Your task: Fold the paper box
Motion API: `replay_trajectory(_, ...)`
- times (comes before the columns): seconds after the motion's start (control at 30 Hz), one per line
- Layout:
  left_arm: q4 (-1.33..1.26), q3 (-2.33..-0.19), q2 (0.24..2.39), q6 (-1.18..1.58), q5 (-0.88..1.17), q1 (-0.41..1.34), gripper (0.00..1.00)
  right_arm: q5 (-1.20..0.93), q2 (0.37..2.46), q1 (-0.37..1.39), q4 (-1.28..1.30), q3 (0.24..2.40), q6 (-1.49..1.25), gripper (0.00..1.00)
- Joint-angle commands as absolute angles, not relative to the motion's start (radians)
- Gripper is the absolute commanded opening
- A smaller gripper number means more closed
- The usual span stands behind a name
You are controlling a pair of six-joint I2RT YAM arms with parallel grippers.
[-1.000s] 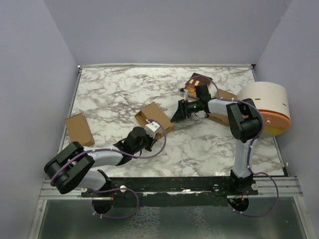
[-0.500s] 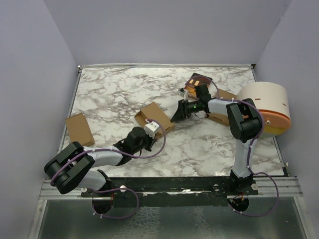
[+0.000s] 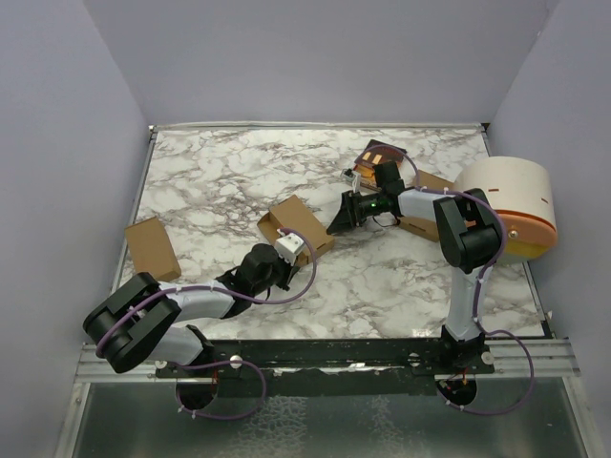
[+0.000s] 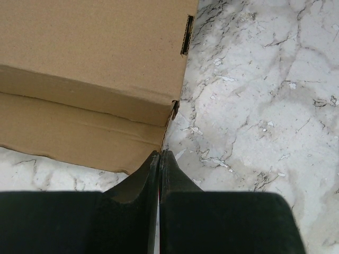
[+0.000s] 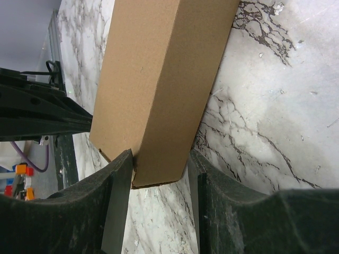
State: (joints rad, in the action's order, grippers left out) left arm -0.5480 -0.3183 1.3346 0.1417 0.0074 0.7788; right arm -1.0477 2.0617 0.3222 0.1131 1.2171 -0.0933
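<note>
The paper box is tan cardboard, partly folded, and lies mid-table. In the right wrist view its narrow end sits between my right gripper's fingers, which lie against both of its sides. My right gripper reaches it from the right. My left gripper is shut on the box's thin cardboard edge. In the left wrist view its tips touch the corner of the box's low front flap, below the box's top panel.
A second flat tan cardboard piece lies at the left edge. A dark printed booklet and another cardboard piece lie under the right arm. A white drum with an orange band stands at the right edge.
</note>
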Motion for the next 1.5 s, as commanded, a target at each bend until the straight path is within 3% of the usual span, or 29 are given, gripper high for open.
replay_trajectory(0.0,-0.571,-0.319,1.310,0.155,0.029,0.772,0.02,-0.966,2.098,0.325,0.133,1.216,-0.069,0.45)
replay_trajectory(1.07,-0.317,-0.631,1.434,0.193,0.118,0.773,0.04,-0.996,2.094,0.346,0.155,1.226,-0.039,0.43)
replay_trajectory(1.2,-0.284,-0.653,1.434,0.196,0.128,0.772,0.11,-0.988,2.095,0.345,0.158,1.228,-0.037,0.43)
replay_trajectory(1.47,-0.167,-0.660,1.341,0.211,0.088,0.770,0.36,-0.982,2.098,0.345,0.166,1.235,-0.031,0.43)
